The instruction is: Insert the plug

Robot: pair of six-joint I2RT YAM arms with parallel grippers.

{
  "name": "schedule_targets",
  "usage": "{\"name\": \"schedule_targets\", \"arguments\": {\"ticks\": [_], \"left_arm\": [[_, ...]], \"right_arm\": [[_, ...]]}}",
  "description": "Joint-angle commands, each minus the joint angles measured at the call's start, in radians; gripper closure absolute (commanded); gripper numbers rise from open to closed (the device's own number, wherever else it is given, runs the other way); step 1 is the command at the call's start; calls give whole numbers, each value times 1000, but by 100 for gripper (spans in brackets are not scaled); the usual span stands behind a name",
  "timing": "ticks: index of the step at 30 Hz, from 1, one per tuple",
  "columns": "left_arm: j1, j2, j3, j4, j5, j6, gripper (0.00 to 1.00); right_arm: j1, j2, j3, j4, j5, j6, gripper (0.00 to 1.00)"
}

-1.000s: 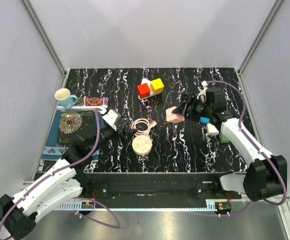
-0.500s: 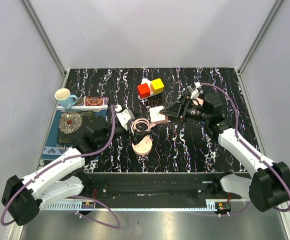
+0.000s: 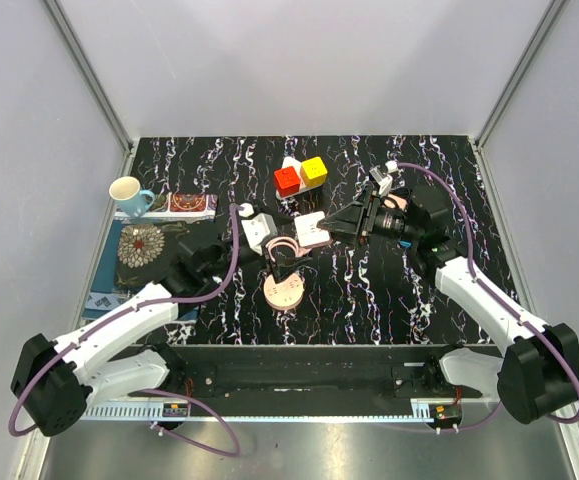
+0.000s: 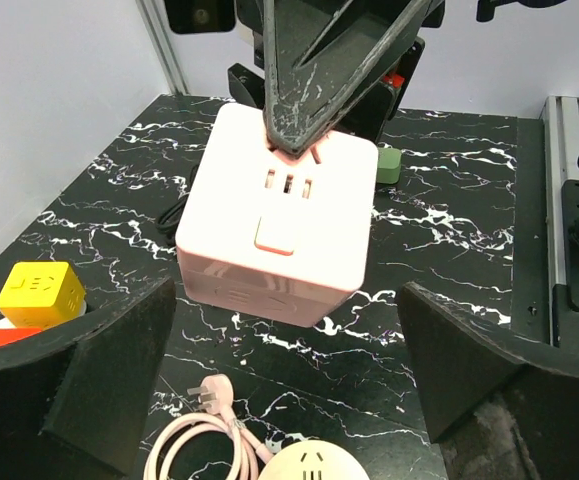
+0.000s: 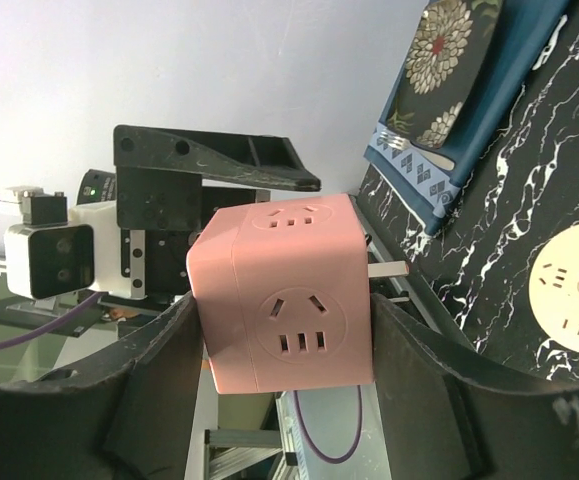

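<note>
My right gripper (image 5: 284,335) is shut on a pink cube socket (image 5: 289,300), holding it by two opposite sides above the table; metal prongs stick out of one side. In the top view the cube socket (image 3: 312,229) hangs mid-table. A pink plug (image 4: 212,397) on a coiled pink cable (image 3: 284,250) lies on the table beside a round cream socket (image 3: 283,291). My left gripper (image 4: 287,340) is open, facing the cube socket (image 4: 279,215), with the plug low between its fingers (image 4: 109,370), untouched.
Red and yellow blocks (image 3: 300,176) stand behind the cube. A cup (image 3: 129,193) and a patterned mat (image 3: 149,250) lie at the left. A small green object (image 4: 387,165) sits beyond the cube. White walls close in the black marbled table (image 3: 369,290).
The right gripper has carried the pink cube left toward the table's middle. The left arm has reached forward and right, over the coiled cable, to face the cube.
</note>
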Motion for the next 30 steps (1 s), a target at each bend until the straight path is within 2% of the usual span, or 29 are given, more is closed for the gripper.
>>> {"name": "schedule_targets", "arguments": {"ticks": [1, 14, 19, 21, 23, 24, 25, 30], "left_arm": [[-7, 24, 43, 102, 61, 34, 2], [-7, 55, 30, 195, 44, 21, 18], [-7, 58, 30, 180, 55, 32, 37], [-7, 55, 28, 163, 57, 41, 40], [-7, 52, 14, 163, 52, 43, 39], [-7, 50, 8, 166, 44, 43, 36], [-9, 47, 4, 166, 43, 44, 27], [-7, 41, -15, 169, 27, 60, 23]], "right_arm": [[11, -11, -2, 117, -54, 54, 100], [32, 40, 1, 163, -69, 89, 100], [32, 54, 6, 146, -62, 87, 100], [34, 58, 9, 146, -60, 89, 100], [34, 63, 14, 145, -58, 89, 100], [32, 64, 17, 145, -60, 89, 100], [34, 69, 23, 145, -60, 89, 100], [34, 80, 33, 145, -63, 90, 100]]}}
